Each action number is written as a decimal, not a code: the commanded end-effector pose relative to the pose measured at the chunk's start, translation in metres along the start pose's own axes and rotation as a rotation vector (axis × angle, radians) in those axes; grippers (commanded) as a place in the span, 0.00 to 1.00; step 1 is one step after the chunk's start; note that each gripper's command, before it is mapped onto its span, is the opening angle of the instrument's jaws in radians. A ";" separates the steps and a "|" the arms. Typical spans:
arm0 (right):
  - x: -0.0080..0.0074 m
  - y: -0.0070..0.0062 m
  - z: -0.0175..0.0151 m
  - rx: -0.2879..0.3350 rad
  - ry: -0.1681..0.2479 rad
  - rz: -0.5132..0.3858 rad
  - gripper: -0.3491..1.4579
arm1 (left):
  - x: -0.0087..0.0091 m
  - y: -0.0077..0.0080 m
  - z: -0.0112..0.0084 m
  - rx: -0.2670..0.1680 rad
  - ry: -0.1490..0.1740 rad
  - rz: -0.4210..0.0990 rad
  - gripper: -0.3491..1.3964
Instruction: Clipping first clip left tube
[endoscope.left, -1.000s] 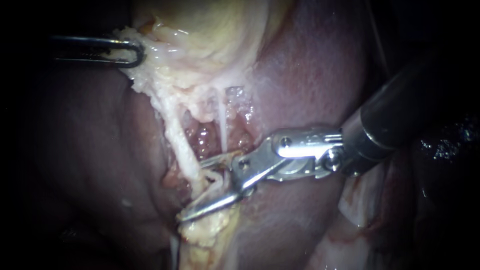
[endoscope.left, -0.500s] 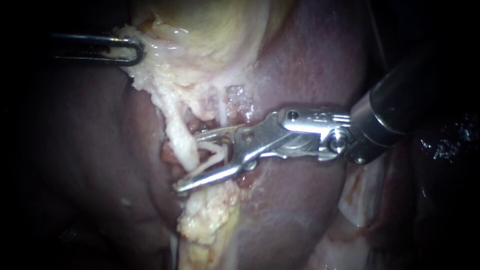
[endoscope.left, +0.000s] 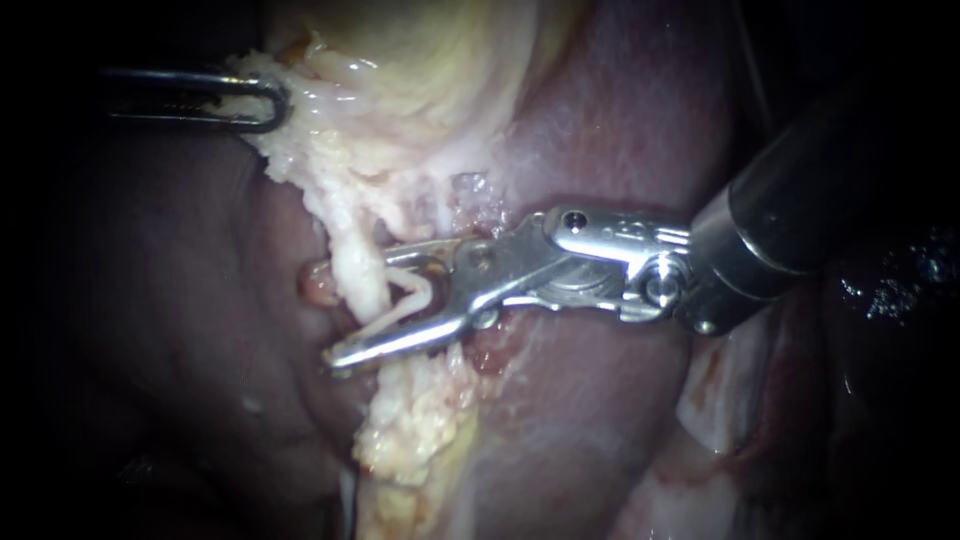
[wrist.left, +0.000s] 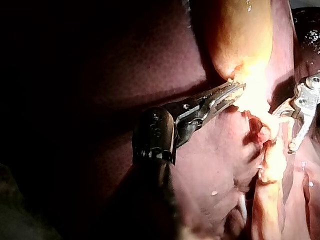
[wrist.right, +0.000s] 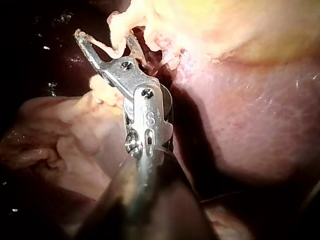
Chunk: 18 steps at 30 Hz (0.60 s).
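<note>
Nearest the camera, my right instrument (endoscope.left: 358, 310) comes in from the right. Its jaws stand wide apart with a pale clip (endoscope.left: 412, 300) seated between them, one leg against each jaw, so they are grasping the clip and nothing is pinched yet. The left tube (endoscope.left: 350, 250), a thick whitish strand running down from the gallbladder (endoscope.left: 430, 60), passes through the gap between the jaws. One jaw lies on each side of it, and a crumbly lump of fat (endoscope.left: 410, 430) hangs just under the lower jaw. By my reading the step in hand is placement: the clip straddles the tube but has not been squeezed shut. The next move seems to call for checking that both jaw tips are clear past the far side of the tube and that no fat is caught in the gap. Then the jaws can close squarely across the tube. Farther back, my left instrument (endoscope.left: 270, 100) comes in from the left. Its jaws are clenched on the pale ragged edge of the gallbladder, and it holds the tube stretched. Behind everything lies the dark red liver (endoscope.left: 600, 130). No brand, label or readable writing shows on the tissue or around it.
</note>
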 end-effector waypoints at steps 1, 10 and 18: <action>-0.0010 -0.0002 0.0002 0.002 -0.027 0.005 0.43 | 0.0000 0.0000 0.0000 0.001 0.000 0.000 0.00; -0.0050 -0.0019 0.0009 0.045 -0.094 0.036 0.42 | 0.0000 0.0000 0.0000 0.001 0.000 0.006 0.00; -0.0047 -0.0017 0.0025 0.052 -0.092 0.037 0.42 | 0.0000 -0.0001 0.0001 0.001 0.000 0.006 0.00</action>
